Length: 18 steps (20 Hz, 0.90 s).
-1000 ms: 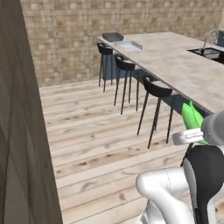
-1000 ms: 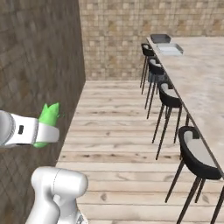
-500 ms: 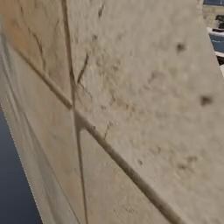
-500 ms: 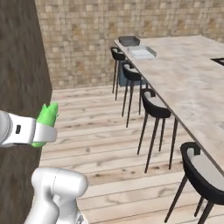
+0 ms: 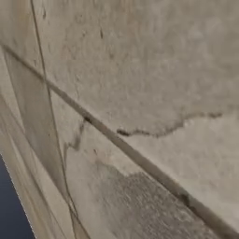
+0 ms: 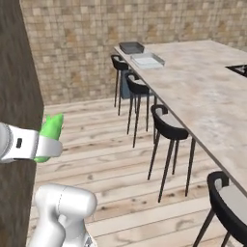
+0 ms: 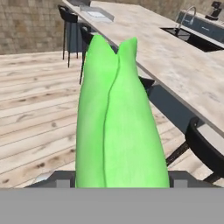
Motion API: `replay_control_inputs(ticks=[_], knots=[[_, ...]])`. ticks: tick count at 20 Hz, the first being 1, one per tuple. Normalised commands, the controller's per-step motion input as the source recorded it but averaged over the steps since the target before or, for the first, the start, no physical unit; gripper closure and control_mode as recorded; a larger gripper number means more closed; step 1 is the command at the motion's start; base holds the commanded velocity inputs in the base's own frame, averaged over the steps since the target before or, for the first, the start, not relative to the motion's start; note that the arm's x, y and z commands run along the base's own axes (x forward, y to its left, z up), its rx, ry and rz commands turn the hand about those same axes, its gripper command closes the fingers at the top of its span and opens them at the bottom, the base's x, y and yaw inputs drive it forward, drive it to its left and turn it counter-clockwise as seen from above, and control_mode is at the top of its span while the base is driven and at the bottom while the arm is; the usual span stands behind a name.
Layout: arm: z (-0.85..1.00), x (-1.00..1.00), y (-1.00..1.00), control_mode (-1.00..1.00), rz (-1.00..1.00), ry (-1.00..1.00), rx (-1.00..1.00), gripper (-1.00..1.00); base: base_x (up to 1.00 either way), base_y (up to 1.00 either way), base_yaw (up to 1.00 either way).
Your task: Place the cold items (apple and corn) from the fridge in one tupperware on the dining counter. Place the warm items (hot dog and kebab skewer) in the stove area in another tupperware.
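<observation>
At the far left of the right base view a dark wall panel (image 6: pixel 17 87) is standing close to the robot. Just to its right, at middle left, the pincer (image 6: pixel 48 145) is clenching the corn (image 6: pixel 52 129), whose green husk tip is poking up and rightward out of the white hand. In the hand view the same corn (image 7: pixel 118 118) is rising from the bottom centre and is hiding the fingertips, so the grip is being judged from how the cob is sitting. Moving right, a row of black stools (image 6: pixel 169 128) is lining the wooden floor (image 6: pixel 111 159). Beyond them the long pale bench (image 6: pixel 202 87) is running from the upper centre to the right edge. At its far end, in the upper centre, a dark tupperware (image 6: pixel 131 47) and a pale tupperware (image 6: pixel 147 60) are sitting just beside each other. What is changing is the viewpoint, not the things. Over the last second the whole picture has been swinging, so the base is driving and turning. The bench and both containers are now lying more squarely ahead and larger than before. The left base camera is now passing very close to a pale cracked stone surface (image 5: pixel 140 93). The corn is keeping its place in the grip throughout. For the task, this looks like the carry leg of the cold-item delivery, with the corn not yet over either container and more driving likely needed.
</observation>
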Motion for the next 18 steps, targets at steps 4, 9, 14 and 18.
replay_control_inputs(ticks=[4,9,14,18], knots=[[0.00,0.00,0.00,1.00,0.00,0.00,0.00,1.00,0.85,0.53,-0.24],[0.00,0.00,0.00,1.00,0.00,0.00,0.00,1.00,1.00,0.75,-0.27],[0.00,0.00,0.00,1.00,0.00,0.00,0.00,1.00,1.00,0.97,-0.33],[0.00,0.00,0.00,1.00,0.00,0.00,0.00,1.00,1.00,1.00,-0.36]])
